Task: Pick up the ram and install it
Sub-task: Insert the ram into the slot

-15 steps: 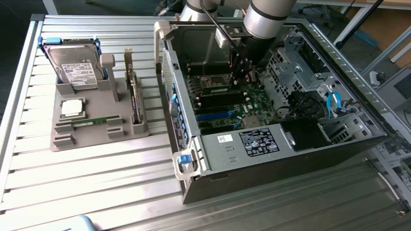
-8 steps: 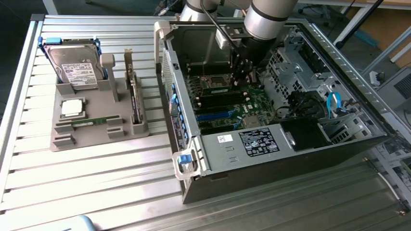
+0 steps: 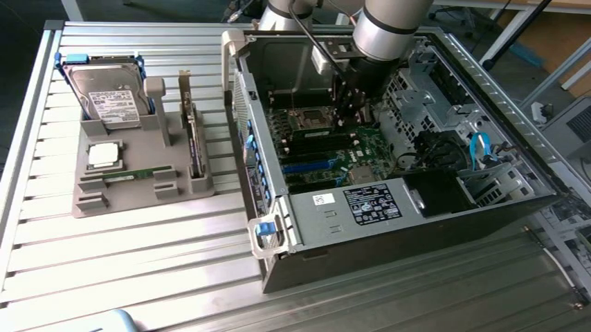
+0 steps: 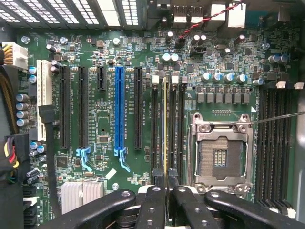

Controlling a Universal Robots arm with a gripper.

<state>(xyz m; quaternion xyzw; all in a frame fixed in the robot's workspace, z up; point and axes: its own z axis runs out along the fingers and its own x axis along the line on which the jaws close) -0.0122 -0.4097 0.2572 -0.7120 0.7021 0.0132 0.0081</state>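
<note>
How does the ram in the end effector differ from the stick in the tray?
Grip: the ram is clamped in the end effector; the tray stick sits free. Place: the ram is inside the case, edge-on along the memory slots; the tray stick is in the tray outside it. Both are long and thin.

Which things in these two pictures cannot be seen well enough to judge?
1. Wrist view: the ram is edge-on between the closed fingers of the gripper; its chips, and whether it is seated in a slot, cannot be told.
2. Exterior view: the slots beneath the gripper, hidden by the arm.
3. Exterior view: the label print on the hard drive, too small.
</note>
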